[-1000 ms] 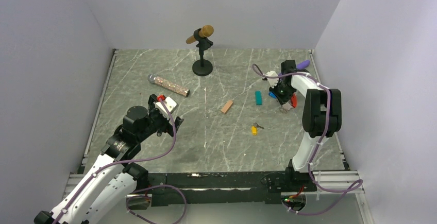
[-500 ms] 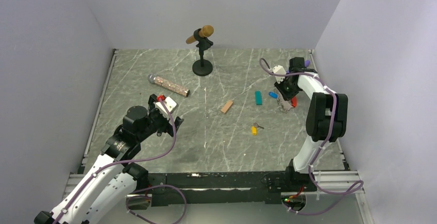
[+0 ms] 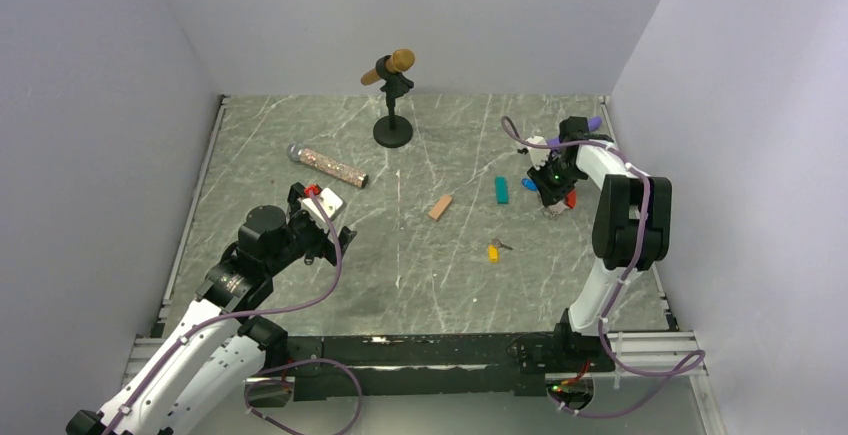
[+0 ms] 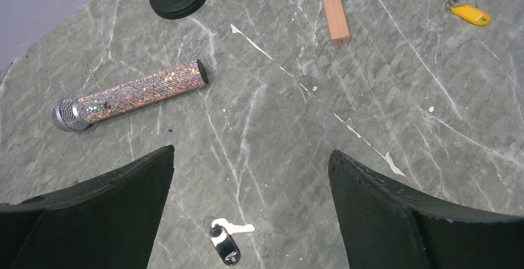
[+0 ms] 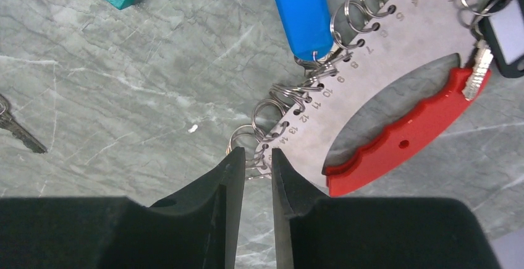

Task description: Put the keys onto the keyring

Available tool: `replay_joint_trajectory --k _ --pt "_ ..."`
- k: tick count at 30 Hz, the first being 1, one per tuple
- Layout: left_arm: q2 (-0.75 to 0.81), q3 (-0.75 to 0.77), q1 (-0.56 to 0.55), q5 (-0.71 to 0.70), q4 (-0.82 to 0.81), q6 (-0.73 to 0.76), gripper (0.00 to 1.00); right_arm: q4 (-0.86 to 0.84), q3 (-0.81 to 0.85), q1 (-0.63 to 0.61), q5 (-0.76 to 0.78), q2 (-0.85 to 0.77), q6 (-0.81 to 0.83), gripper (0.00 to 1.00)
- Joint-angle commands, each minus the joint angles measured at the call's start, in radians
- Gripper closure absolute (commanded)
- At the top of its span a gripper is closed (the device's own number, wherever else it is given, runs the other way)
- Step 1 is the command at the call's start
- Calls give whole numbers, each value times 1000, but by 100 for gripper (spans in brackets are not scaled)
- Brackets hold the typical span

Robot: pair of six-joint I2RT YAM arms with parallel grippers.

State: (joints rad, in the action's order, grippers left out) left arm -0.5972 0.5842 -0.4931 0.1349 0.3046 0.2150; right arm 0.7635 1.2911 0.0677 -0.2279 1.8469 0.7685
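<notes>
The keyring [image 5: 395, 46] is a silvery numbered plate edged with small rings, with a red grip [image 5: 405, 138]; it lies at the table's right [image 3: 569, 196]. A blue-tagged key [image 5: 303, 12] hangs on one of its rings, and a dark tag [image 5: 508, 34] sits at its far end. My right gripper [image 5: 257, 153] stands narrowly open, the plate's ringed end between its tips [image 3: 551, 187]. A yellow-tagged key [image 3: 494, 250] lies loose mid-table [image 4: 469, 13]. A black-tagged key [image 4: 223, 246] lies below my left gripper [image 4: 251, 151], which is wide open and holds nothing [image 3: 333, 232].
A teal block [image 3: 501, 190] and a salmon block [image 3: 440, 207] lie between the arms. A glitter microphone [image 3: 328, 167] lies at left, a microphone stand [image 3: 392, 95] stands at the back, and a purple stick [image 3: 592, 124] rests by the right wall. A bare key blade [image 5: 15, 130] shows at left.
My right gripper's jaws have parted a little at the keyring, and its wrist has shifted slightly at the keyring. The left arm has not moved.
</notes>
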Motion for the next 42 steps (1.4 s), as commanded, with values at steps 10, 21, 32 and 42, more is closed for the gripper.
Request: replay_joint_trajectory --k 10,21,32,42 --pt "13 36 5 15 -24 -11 2 -13 30 0 -4 38 0 73" --pt "11 35 4 15 -24 -11 2 -37 27 -17 -8 39 -8 72" --pt "4 37 4 18 -24 -11 2 -68 16 -22 13 43 -21 70" --pt "4 38 4 19 -25 -11 2 -71 19 -31 24 61 -21 82"
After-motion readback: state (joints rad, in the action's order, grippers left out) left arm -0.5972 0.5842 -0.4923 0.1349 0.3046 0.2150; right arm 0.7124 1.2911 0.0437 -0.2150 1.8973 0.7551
